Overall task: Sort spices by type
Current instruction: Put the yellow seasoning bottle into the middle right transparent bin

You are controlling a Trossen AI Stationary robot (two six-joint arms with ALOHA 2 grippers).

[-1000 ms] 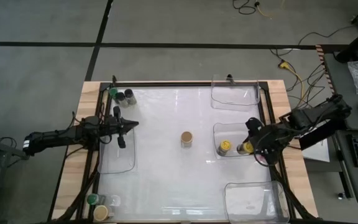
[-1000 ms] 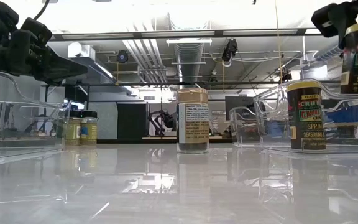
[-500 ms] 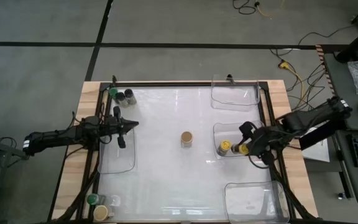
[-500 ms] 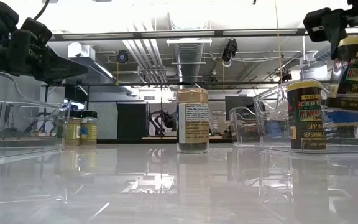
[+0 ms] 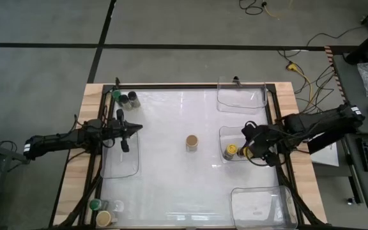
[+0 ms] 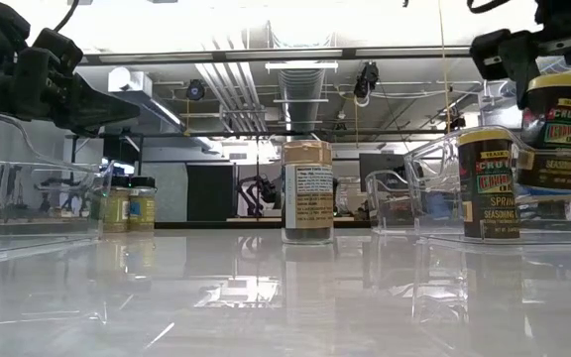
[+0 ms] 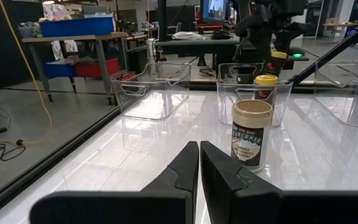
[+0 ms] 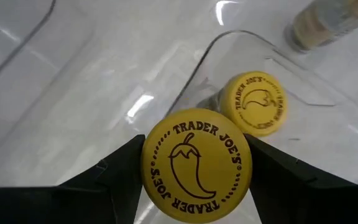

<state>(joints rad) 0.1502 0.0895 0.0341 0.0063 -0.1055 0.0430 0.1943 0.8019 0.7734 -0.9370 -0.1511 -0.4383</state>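
Fingers of the right end effector [image 8: 194,171] clamp a yellow-lidded jar [image 8: 196,165] over the clear bin [image 5: 223,135], just beside its twin [image 8: 254,102]. Beyond, one tan-lidded jar [image 5: 192,142] stands mid-tabletop [image 5: 171,121]. Farther off, the left end effector [image 5: 128,128] hovers, pressed together.

yellow chili-printed lids [image 8: 196,164], tan-lidded jar [image 5: 192,142], dark claws [image 5: 250,147].

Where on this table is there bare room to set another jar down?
Bare tabletop surrounds the tan jar. The far-right bin and near-right bin look empty. It is crowded at the middle-right bin, where the right hand holds a yellow jar beside another.
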